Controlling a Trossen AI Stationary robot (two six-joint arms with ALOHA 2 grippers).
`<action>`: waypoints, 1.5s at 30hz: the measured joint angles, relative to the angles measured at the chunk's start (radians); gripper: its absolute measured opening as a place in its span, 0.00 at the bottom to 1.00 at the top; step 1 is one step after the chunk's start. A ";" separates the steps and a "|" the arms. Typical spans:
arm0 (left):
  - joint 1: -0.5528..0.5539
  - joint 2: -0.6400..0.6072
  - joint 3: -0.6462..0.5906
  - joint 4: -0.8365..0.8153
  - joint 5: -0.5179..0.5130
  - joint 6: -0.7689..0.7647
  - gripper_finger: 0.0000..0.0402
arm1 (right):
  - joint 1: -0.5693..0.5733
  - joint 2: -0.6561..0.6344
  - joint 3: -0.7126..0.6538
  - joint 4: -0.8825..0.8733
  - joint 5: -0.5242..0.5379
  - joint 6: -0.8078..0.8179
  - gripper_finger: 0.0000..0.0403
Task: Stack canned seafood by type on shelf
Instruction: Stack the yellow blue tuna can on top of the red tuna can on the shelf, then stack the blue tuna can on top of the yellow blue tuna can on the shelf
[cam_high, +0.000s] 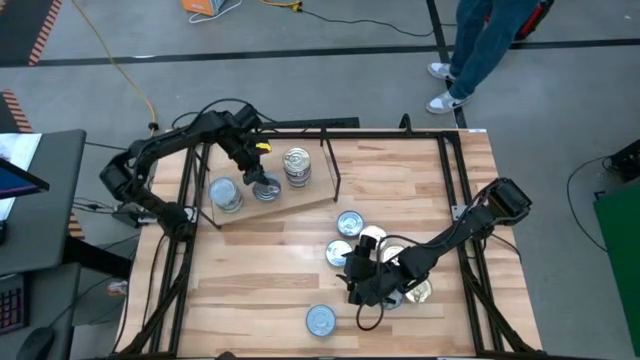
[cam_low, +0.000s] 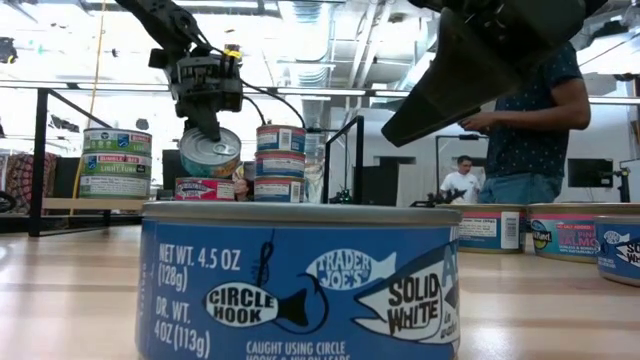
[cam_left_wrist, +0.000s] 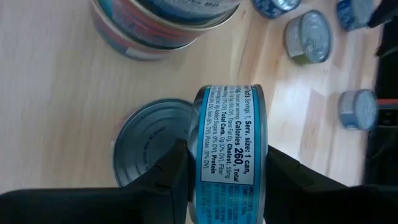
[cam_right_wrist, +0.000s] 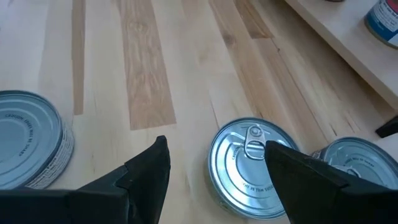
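Note:
The shelf (cam_high: 300, 206), a light plywood board, lies at the table's far left. On it stand two stacks of tins (cam_high: 297, 167) (cam_high: 226, 193) and one silver-lidded tin (cam_left_wrist: 152, 140). My left gripper (cam_high: 256, 172) hangs over that single tin, shut on a blue-labelled tin (cam_left_wrist: 231, 149) that is turned on edge. Loose tins (cam_high: 350, 224) lie near the table's right front. My right gripper (cam_right_wrist: 217, 168) stands open over them, a pull-tab tin (cam_right_wrist: 245, 158) below its fingers. One more blue tin (cam_low: 300, 280) rests alone by the near edge. My left gripper pinches the blue-labelled tin between its two fingers, one finger (cam_left_wrist: 174, 171) on each flat face. The label wall (cam_left_wrist: 230, 124) faces the wrist camera. The fingers slant down from above. The tin hangs tilted (cam_low: 210, 152), lifted clear of the shelf.
Thin black rods (cam_high: 331, 165) stand upright at the shelf's edges, and a black frame runs along the table's sides. A person (cam_high: 480, 45) stands beyond the far edge. Bare wood lies between the shelf and the loose tins.

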 joint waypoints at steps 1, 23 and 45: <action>0.002 0.003 0.000 -0.003 0.009 0.004 0.32 | 0.000 0.000 0.000 0.000 0.000 0.000 0.72; 0.019 0.003 0.000 0.020 -0.189 -0.096 0.65 | 0.001 0.000 0.000 0.000 0.000 -0.010 0.72; -0.500 -0.331 -0.030 0.405 -0.645 0.004 0.59 | -0.065 0.006 0.000 -0.040 0.006 -0.030 0.72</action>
